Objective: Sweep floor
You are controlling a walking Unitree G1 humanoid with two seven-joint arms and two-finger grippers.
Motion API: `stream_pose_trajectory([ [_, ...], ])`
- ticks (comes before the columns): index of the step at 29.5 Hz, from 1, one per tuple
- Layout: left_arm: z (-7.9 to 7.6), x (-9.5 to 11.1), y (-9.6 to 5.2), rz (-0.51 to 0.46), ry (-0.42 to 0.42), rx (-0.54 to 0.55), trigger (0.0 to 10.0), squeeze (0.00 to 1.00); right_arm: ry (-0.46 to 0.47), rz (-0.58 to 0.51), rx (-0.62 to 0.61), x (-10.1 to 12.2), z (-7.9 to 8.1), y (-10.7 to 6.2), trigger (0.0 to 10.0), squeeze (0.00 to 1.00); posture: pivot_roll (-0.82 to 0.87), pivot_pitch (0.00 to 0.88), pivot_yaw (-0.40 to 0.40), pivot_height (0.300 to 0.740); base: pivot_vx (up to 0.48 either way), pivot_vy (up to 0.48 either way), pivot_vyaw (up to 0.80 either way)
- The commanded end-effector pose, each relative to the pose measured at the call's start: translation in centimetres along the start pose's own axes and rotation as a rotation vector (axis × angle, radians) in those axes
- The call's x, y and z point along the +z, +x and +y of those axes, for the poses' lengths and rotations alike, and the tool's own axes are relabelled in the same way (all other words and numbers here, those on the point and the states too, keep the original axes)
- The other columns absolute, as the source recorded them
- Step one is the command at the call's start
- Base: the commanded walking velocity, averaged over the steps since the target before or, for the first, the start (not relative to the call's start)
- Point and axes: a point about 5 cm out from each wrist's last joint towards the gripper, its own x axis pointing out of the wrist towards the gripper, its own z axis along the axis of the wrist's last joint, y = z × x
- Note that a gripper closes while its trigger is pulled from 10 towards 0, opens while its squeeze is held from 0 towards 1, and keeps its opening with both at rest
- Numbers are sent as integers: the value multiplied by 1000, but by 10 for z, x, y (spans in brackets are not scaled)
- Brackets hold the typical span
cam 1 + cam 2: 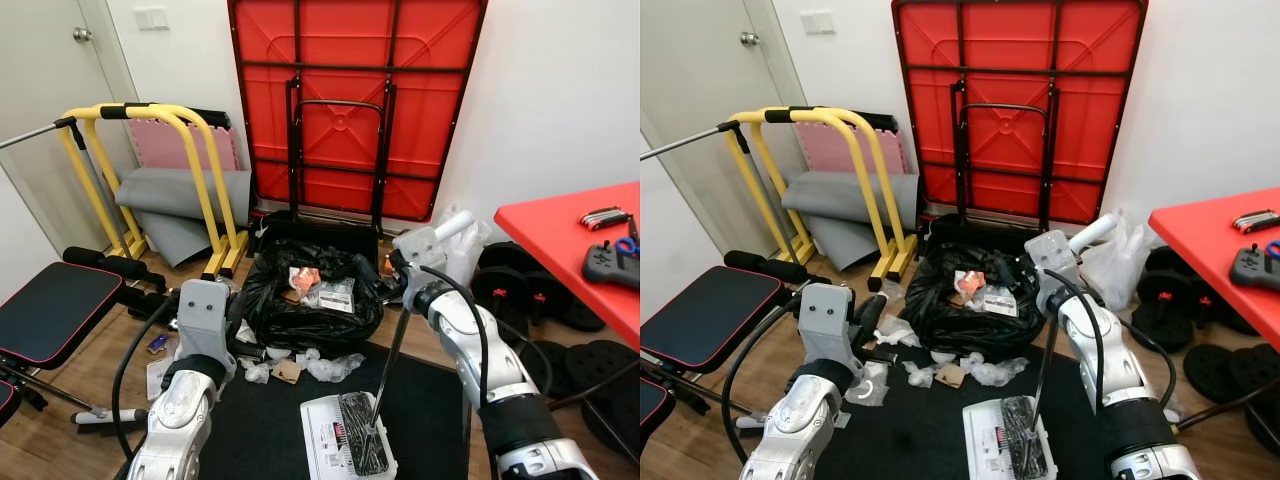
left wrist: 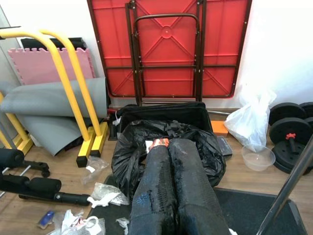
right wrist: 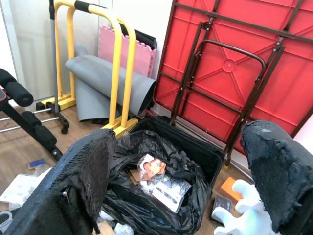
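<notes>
A white dustpan [image 1: 325, 440] lies on the black floor mat [image 1: 250, 430] with a black brush head [image 1: 362, 445] on it. A thin metal handle [image 1: 390, 365] rises from the brush towards my right gripper. My right gripper [image 1: 380, 268] hangs open over the right edge of the black trash bag [image 1: 310, 315], fingers wide apart [image 3: 178, 147] with the handle's white grip between them. My left gripper [image 2: 168, 144] is shut, empty, and points at the bag from its left side [image 1: 235, 305]. White plastic scraps [image 1: 330, 367] and a cardboard piece [image 1: 288, 371] lie before the bag.
A folded red table [image 1: 350, 100] leans on the wall behind the bag. Yellow bars [image 1: 200, 170], grey mats [image 1: 180, 190] and a workout bench [image 1: 50, 310] stand at the left. A red table [image 1: 590, 240] and weight plates [image 1: 520, 285] are at the right.
</notes>
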Motion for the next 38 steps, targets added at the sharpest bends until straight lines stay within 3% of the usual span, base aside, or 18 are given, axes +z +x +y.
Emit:
stream_pose_trajectory([
  [1,3,0,1,3,9,3,10000,0,19,6,-5,0,-2,1,10000,0,-89,0,-30,680,0,0,0],
  [29,4,-2,1,24,48,1,10000,0,35,40,-53,-9,-15,-1,10000,0,-84,0,-22,625,0,0,0],
  [36,5,-2,0,30,54,2,10000,0,53,48,-109,-10,-26,0,10000,0,-80,0,-15,610,0,0,0],
  [38,6,-2,-1,33,58,1,10000,0,63,58,-165,-12,-37,-1,10000,0,-76,0,-10,600,0,0,0],
])
